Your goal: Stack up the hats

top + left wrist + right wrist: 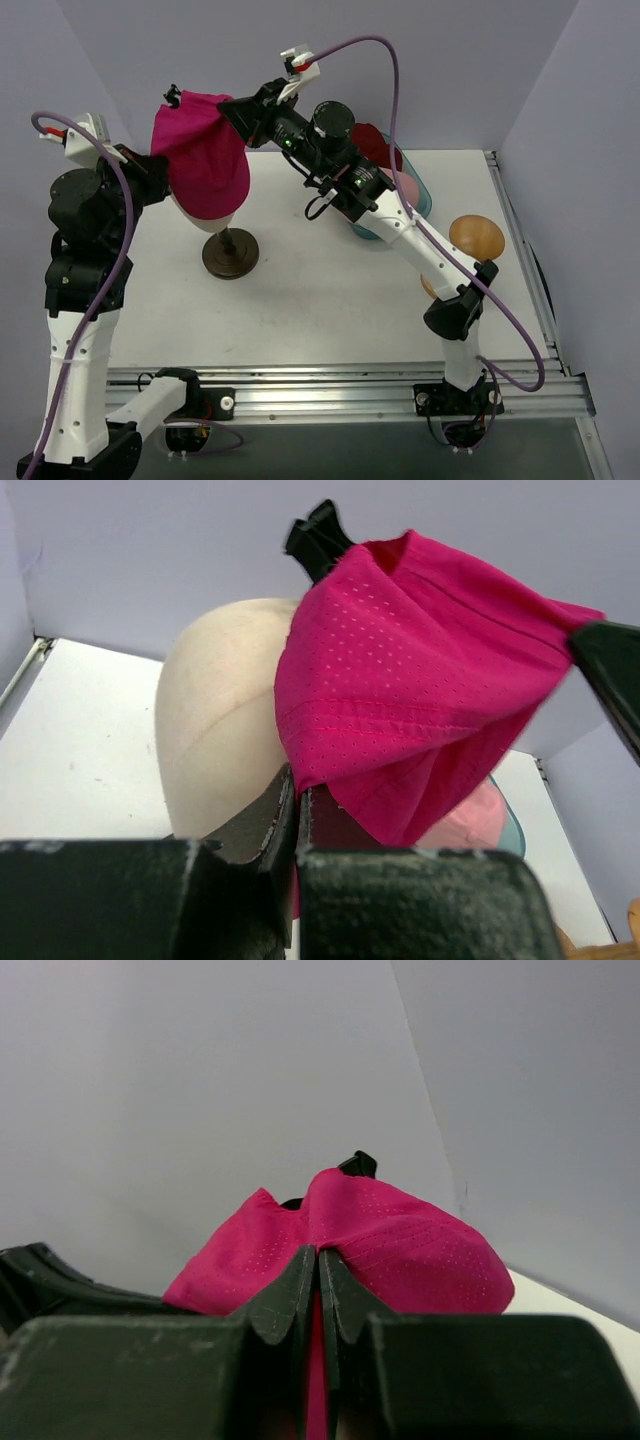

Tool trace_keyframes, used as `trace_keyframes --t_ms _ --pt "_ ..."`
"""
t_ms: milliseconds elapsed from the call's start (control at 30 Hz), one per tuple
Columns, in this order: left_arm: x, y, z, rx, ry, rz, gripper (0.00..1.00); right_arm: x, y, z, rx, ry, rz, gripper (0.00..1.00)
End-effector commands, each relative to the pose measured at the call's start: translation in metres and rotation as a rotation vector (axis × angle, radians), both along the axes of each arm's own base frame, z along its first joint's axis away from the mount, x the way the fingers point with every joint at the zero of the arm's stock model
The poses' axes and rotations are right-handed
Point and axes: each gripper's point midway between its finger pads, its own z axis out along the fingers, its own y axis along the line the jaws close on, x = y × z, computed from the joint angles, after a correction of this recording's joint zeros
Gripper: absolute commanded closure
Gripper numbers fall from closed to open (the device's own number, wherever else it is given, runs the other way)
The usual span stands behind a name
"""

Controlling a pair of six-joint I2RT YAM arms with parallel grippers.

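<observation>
Magenta peaked cap (200,150): stretched between both sets of fingers, partly over the cream head form (215,710). Left gripper (300,805) clenched on its hem; right gripper (318,1265) clenched on the opposite edge.

Robot lab cell — plain grey walls (450,70) box in a white table (320,300), two arms (440,255) bolted to an aluminium rail (330,392) at frame bottom.
</observation>
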Motion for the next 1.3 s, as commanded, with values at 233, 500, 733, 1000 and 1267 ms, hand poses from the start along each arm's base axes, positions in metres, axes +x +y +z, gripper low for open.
trace_keyframes --t_ms 233,500,733,1000,1267 --pt "0.022 0.047 -0.013 -0.130 0.053 -0.032 0.98 -0.017 0.010 0.036 0.048 -0.210 0.041 1.00" --pt "0.041 0.053 -0.032 -0.238 0.062 -0.095 0.98 0.002 0.017 0.025 0.048 -0.215 0.016 1.00" --pt "0.045 0.059 -0.031 -0.255 0.049 -0.096 0.98 0.020 0.014 0.028 0.071 -0.246 -0.030 1.00" --pt "0.055 0.056 -0.029 -0.339 0.046 -0.131 0.98 0.022 0.006 0.027 0.035 -0.257 -0.026 0.61" --pt "0.059 0.056 -0.037 -0.387 0.060 -0.130 0.98 0.019 -0.029 0.023 0.003 -0.175 -0.043 0.40"
